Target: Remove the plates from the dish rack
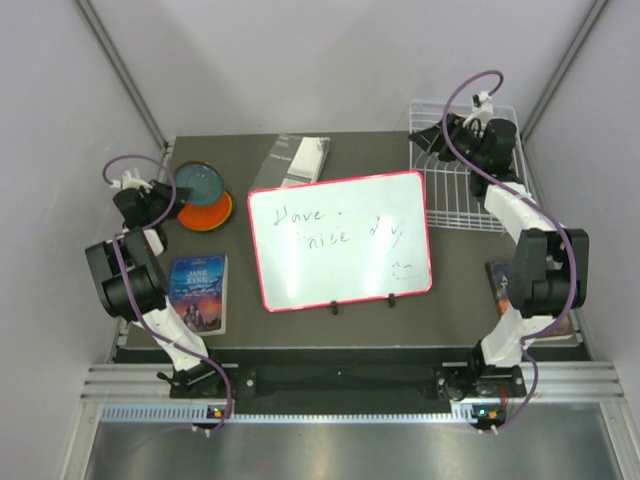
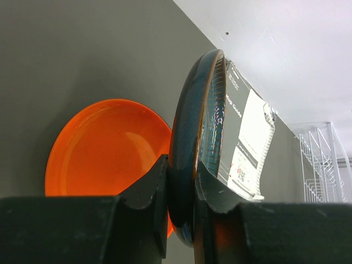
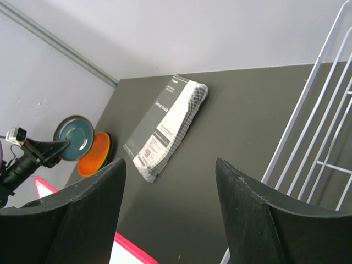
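- Left arm: I see it folded at the elbow over the left edge of the table [image 1: 370, 155]. The forearm reaches toward the far-left corner and the wrist is turned inward to the plates.
- Left gripper [image 2: 181, 184]: the jaws are clamped on the rim of the dark teal plate [image 2: 201, 104], one finger on each face. In the left wrist view the plate stands on edge between them.
- Dark teal plate, from above: it is at the far left of the table and overlaps the far edge of the orange plate [image 1: 208, 213]. I cannot tell whether the two touch.
- Orange plate: it lies flat on the table, just beside the left gripper and to the left of the pink-framed whiteboard [image 1: 340, 240].
- Right arm: it rises from its base at the near right, bends at the elbow, and stretches its forearm to the far-right corner, above the dish rack [image 1: 465, 205].
- Right gripper [image 3: 169, 176]: the jaws stand apart and grip no object. White rack wires run just to the right of its fingers.
- Dish rack: it sits in the far-right corner of the table, well apart from both plates.
- Other items: a booklet [image 1: 300, 158] lies at the far edge between the plates and the rack. A paperback [image 1: 200, 292] lies near the left arm.
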`<state>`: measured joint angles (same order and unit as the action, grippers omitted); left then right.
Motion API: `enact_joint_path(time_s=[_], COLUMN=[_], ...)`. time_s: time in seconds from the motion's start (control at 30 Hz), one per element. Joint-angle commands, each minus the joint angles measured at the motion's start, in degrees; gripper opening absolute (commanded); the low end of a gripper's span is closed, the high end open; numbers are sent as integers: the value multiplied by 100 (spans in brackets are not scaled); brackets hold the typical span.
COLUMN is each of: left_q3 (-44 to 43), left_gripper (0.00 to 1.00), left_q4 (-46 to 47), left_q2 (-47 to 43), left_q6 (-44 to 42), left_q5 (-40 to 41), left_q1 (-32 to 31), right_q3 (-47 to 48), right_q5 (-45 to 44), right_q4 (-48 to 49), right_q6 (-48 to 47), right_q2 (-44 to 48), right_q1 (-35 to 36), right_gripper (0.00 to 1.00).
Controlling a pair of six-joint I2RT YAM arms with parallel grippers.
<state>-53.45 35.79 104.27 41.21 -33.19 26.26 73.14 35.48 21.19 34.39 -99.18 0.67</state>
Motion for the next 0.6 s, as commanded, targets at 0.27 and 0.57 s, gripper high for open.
enact_joint_path(time_s=[0.27,0.57], left_q3=[221,186], left_gripper=[0,9], left_q4=[-168,-538], left_q2=[-20,76], left_q6=[-640,-825], left_q5=[453,717], left_q1=[28,19], right_q3=[68,68], right_q5=[-68,-7], right_q4=[-45,8], right_q6=[-222,-161], right_q2=[267,241], right_q1=[-23,-23], right_gripper=[67,67])
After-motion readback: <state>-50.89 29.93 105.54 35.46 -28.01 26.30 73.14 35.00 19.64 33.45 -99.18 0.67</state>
